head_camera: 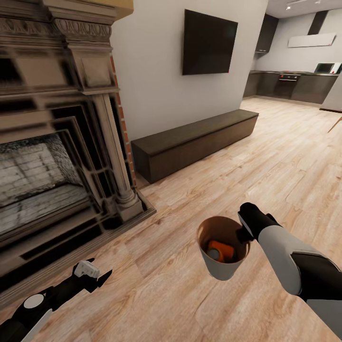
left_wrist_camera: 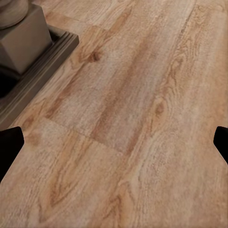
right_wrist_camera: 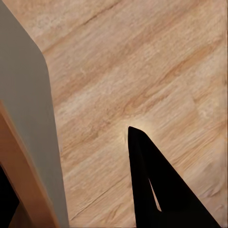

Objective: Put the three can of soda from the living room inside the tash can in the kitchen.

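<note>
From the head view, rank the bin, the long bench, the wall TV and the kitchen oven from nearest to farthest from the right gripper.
1. The bin, held at its rim by the right gripper, with an orange can inside.
2. The long bench, ahead along the wall.
3. The wall TV, mounted above the bench.
4. The kitchen oven, far back on the right.

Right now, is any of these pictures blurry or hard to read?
Head view: fireplace smeared at the left edge, bin and can sharp. Left wrist view: floor grain soft. Right wrist view: bin wall close and featureless, faint glow at the fingertip.
</note>
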Motion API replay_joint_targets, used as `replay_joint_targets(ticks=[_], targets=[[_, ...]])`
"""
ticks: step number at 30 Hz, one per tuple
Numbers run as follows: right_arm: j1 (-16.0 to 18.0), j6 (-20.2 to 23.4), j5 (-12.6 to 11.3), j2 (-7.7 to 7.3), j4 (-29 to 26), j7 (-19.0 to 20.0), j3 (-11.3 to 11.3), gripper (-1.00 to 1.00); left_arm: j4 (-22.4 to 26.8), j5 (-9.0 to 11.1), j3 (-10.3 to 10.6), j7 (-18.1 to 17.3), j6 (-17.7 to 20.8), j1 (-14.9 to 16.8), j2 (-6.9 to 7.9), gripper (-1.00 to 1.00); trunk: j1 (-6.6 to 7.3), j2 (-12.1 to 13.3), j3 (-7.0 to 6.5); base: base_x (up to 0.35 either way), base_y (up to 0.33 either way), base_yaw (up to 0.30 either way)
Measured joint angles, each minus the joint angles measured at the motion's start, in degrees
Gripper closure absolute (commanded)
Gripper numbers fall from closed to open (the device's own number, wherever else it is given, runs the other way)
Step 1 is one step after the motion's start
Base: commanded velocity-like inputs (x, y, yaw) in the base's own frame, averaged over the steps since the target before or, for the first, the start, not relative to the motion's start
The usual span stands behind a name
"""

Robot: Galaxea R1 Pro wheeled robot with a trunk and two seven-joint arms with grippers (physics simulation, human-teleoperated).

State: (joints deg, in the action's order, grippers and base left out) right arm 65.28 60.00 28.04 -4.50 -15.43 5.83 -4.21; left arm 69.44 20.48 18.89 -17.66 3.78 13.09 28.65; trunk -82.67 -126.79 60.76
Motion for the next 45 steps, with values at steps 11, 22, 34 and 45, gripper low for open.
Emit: replay_joint_targets(ticks=[11,22,34,45], targets=[[0.0,0.0,-0.02,-0.06,0.03,0.03,-0.08,1.0,-0.08,-0.08,0.0,0.0,0.0,0.0,-0.02,-1.0,0.0,0.0,0.0,0.0,0.0,0.0],[-0.01,0.0,-0.34,-0.02,-0.02,0.67,-3.11,1.0,-0.09,-0.17,0.07,0.02,0.0,0.0,-0.09,-1.0,-0.66,-1.19,0.54,0.0,0.0,0.0],[0.01,0.0,-0.11,-0.16,-0.09,0.8,-4.07,1.0,-0.17,-0.34,0.09,0.02,0.0,0.0,-0.79,-1.0,-3.08,-5.61,2.51,0.0,0.0,0.0],[0.0,0.0,-0.1,-0.09,-0.13,0.74,-4.05,1.0,-0.77,-0.37,0.09,0.0,0.0,0.0,-0.88,-1.0,-3.08,-5.61,2.51,0.0,0.0,0.0]])
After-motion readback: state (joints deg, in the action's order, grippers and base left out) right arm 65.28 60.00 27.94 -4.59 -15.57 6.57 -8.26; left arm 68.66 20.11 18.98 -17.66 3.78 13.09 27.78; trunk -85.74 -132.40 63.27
